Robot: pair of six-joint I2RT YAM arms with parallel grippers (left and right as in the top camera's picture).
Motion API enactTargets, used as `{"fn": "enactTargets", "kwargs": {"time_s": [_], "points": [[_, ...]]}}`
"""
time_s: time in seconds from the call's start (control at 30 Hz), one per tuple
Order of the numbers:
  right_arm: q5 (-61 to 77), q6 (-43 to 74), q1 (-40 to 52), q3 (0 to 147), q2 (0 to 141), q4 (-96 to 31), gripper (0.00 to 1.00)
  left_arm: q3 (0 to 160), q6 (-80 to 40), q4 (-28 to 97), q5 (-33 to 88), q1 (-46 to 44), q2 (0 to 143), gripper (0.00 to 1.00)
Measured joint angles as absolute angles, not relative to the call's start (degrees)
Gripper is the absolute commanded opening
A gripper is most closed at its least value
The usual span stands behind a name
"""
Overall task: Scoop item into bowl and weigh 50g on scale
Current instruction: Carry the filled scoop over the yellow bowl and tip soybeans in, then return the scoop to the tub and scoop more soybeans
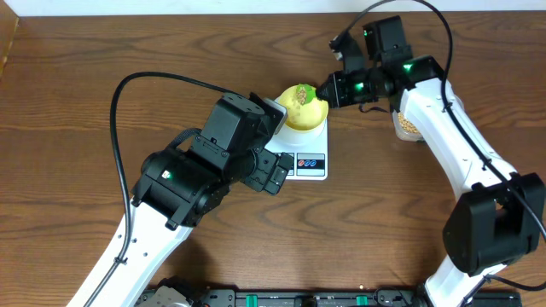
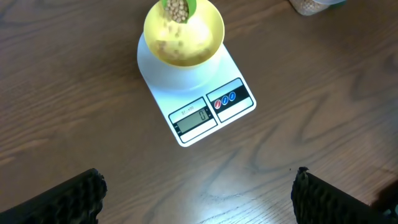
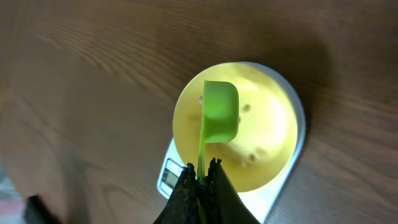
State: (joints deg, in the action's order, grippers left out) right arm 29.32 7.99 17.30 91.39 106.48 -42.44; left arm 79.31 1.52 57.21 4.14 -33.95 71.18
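The pale-yellow bowl (image 1: pixel 300 109) (image 2: pixel 183 37) (image 3: pixel 261 124) sits on the platform of the white scale (image 1: pixel 311 162) (image 2: pixel 205 106) (image 3: pixel 289 183). My right gripper (image 1: pixel 334 89) (image 3: pixel 201 175) is shut on the handle of a green scoop (image 1: pixel 305 92) (image 2: pixel 179 6) (image 3: pixel 219 112), which hangs over the bowl. Tan beans (image 2: pixel 178 9) fill the scoop, and a few beans (image 3: pixel 247 107) lie in the bowl. My left gripper (image 1: pixel 277 172) (image 2: pixel 199 202) hovers open and empty over the left edge of the scale.
A clear tub of beans (image 1: pixel 408 126) (image 2: pixel 308 5) stands right of the scale, under the right arm. The left arm's bulk covers the table left of the scale. Cables arc over both arms.
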Motion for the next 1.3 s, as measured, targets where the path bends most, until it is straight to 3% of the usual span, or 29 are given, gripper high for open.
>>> {"fn": "enactTargets", "kwargs": {"time_s": [0.97,1.3], "points": [[2.0,-7.9,28.0,99.9,106.5,-52.6,0.01,79.3,1.5,57.2,4.1,-34.0,71.2,0.98],[0.0,-8.3,29.9,100.1,106.5,-52.9,0.01,79.3,1.5,57.2,4.1,-34.0,71.2,0.98]]}}
